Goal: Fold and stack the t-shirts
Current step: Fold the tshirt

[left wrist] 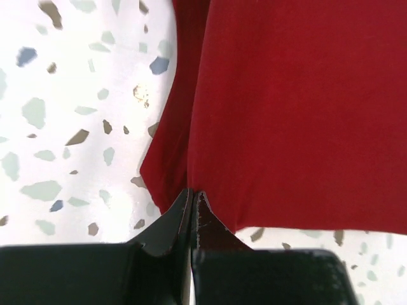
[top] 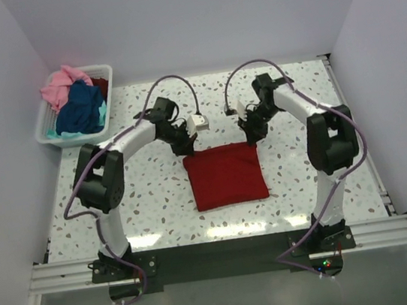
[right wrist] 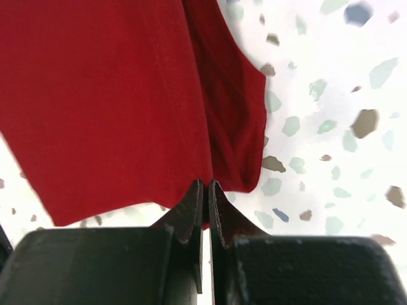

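Closed on the 12 o'clock corners of the red t-shirt (top: 226,176), the left end effector (left wrist: 193,192) and right end effector (right wrist: 205,184) should, I think, move evenly together.

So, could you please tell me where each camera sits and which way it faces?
Top external: above and behind, looking down on the table; left arm, right arm show.
Left wrist: on its arm, looking down past the left gripper pinching the red t-shirt.
Right wrist: likewise, right gripper pinching the other corner.
Shared: all show the red t-shirt.
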